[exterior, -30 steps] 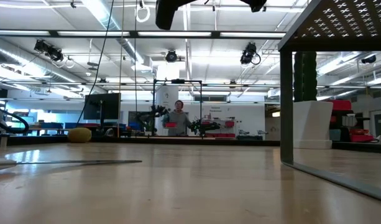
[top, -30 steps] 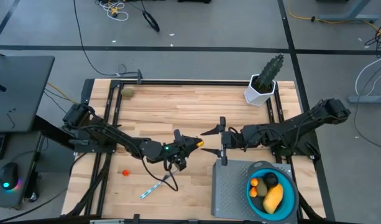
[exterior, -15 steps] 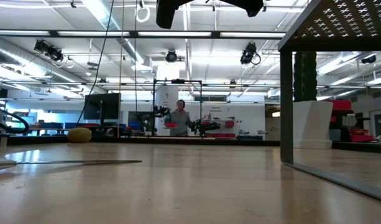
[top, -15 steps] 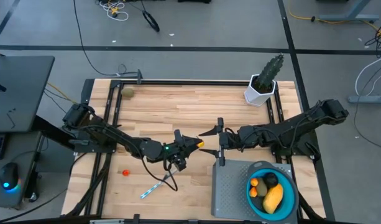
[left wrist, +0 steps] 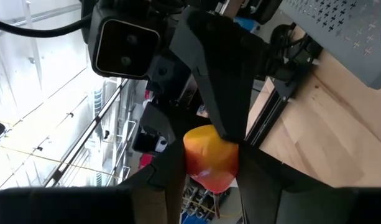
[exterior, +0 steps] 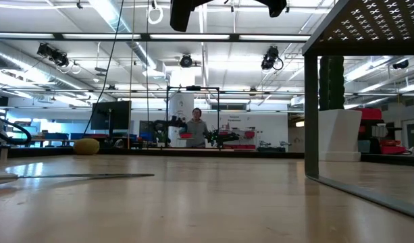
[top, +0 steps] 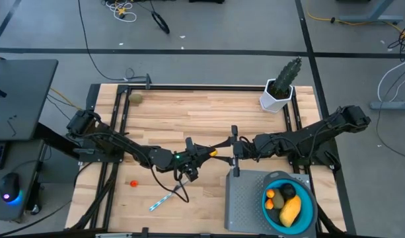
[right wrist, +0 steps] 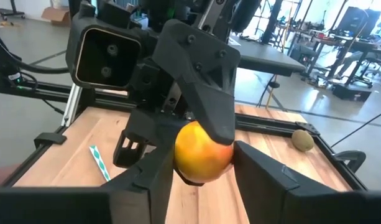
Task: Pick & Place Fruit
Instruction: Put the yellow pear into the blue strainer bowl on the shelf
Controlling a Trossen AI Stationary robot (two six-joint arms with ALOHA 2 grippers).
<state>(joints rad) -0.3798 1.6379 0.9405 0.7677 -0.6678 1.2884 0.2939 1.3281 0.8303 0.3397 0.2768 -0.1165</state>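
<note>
A small orange-yellow fruit hangs in mid-air over the table's middle, between both grippers. My left gripper reaches in level from the left and is shut on it. My right gripper reaches in from the right and is shut on the same fruit. A teal bowl at the near right holds a yellow oblong, a black ball and other small pieces. An olive fruit lies at the far left, and a tiny red one at the near left. My left gripper pinches the fruit's two sides between its two fingers, coming level from the table's left. The fruit is lifted clear of the table. My right gripper pinches the same fruit by two opposite sides, level from the table's right, its fingers turned crosswise to the left gripper's.
A grey perforated platform stands at the near right under the bowl. A cactus in a white pot sits at the far right. A white-and-blue stick lies near the front edge. A person stands far off in the room.
My right gripper's fingers have closed onto the fruit, which my left gripper has kept holding. Neither arm has shifted, and the fruit has stayed at the same spot in the air.
</note>
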